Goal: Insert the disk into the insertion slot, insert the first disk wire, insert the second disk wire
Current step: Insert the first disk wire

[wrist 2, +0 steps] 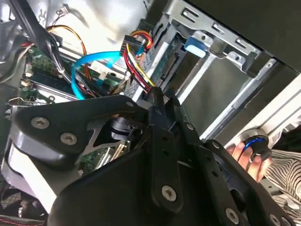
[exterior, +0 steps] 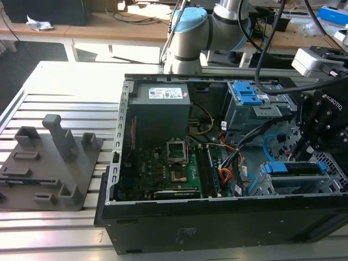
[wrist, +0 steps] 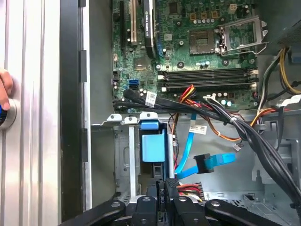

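Noted: the disk [exterior: 293,167] sits inside the insertion slot [exterior: 304,187], with its blue carrier showing at the cage mouth. The second disk wire [wrist: 189,148] loops loose just beside the insertion slot, its plug [wrist: 214,161] free. It is judged light, thin and springy and apt to kink, so it is best taken at the stiff plug rather than along the ribbon. The gripper [wrist: 165,189] hovers at the insertion slot's mouth, fingers closed to a small gap, with a red-yellow-black wire connector [wrist: 188,188] just beside the tips; whether it is pinched, cannot tell.
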You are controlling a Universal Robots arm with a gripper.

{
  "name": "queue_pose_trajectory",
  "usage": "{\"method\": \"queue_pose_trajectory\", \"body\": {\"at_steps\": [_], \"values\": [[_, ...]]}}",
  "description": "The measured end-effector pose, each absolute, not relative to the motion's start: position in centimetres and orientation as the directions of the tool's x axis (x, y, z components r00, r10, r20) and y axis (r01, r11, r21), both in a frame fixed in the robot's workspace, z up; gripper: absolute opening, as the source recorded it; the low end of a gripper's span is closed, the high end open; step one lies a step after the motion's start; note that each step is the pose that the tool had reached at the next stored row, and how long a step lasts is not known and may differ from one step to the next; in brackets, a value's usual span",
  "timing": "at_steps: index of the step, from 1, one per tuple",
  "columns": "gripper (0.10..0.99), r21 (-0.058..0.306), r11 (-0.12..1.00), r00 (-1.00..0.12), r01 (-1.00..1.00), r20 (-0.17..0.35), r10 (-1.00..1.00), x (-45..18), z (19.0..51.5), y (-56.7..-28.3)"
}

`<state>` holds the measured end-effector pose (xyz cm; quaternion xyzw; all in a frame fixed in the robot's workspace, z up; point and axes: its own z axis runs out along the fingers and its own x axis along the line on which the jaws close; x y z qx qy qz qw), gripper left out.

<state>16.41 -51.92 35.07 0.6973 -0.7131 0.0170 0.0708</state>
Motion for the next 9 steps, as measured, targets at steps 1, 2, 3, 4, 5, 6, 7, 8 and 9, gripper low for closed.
{"method": "queue_pose_trajectory", "body": {"at_steps": [1,2,3,4,5,6,7,8,9], "values": [[0.192,0.075,0.027,-0.017,-0.997,0.119,-0.993,16.54,34.87,-52.24],[0.192,0.076,0.026,-0.017,-0.997,0.108,-0.994,16.72,34.77,-52.30],[0.192,0.077,0.025,-0.017,-0.997,0.092,-0.996,16.91,34.69,-52.32],[0.192,0.078,0.024,-0.017,-0.997,0.082,-0.997,17.06,34.56,-52.34],[0.192,0.078,0.024,-0.017,-0.997,0.081,-0.997,17.07,34.54,-52.35],[0.192,0.078,0.024,-0.017,-0.997,0.081,-0.997,17.08,34.55,-52.36],[0.192,0.078,0.024,-0.017,-0.997,0.081,-0.997,17.08,34.55,-52.35],[0.192,0.078,0.024,-0.017,-0.997,0.081,-0.997,17.08,34.54,-52.36],[0.208,0.078,0.024,-0.017,-0.997,0.081,-0.997,17.08,34.55,-52.36]]}}
